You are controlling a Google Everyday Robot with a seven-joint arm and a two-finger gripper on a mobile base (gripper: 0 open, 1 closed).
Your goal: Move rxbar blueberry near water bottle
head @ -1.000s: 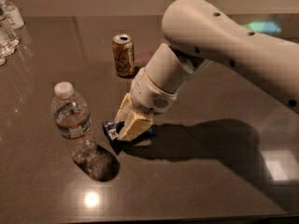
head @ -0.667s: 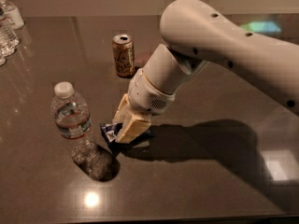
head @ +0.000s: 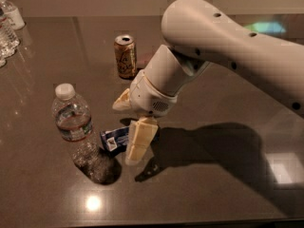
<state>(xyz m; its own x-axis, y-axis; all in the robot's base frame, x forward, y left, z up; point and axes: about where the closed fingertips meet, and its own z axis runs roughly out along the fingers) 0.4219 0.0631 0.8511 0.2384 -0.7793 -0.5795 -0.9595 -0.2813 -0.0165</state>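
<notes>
The rxbar blueberry (head: pixel 114 137), a dark blue wrapper with a white patch, lies flat on the dark table just right of the water bottle's base. The water bottle (head: pixel 72 121) stands upright, clear with a white cap and a blue-green label. My gripper (head: pixel 130 122) hangs just above and to the right of the bar with its fingers spread apart. The near finger (head: pixel 139 141) covers the bar's right end, and the far finger (head: pixel 122 101) is raised clear of it.
A gold-tan drink can (head: pixel 125 56) stands behind the gripper. Several small clear bottles (head: pixel 7 27) cluster at the table's far left corner. My arm (head: pixel 223 51) reaches in from the right and casts a shadow over the table (head: pixel 213 184).
The gripper has spread its fingers and risen slightly. The bar now lies on the table beside the bottle instead of being pinched between the fingers.
</notes>
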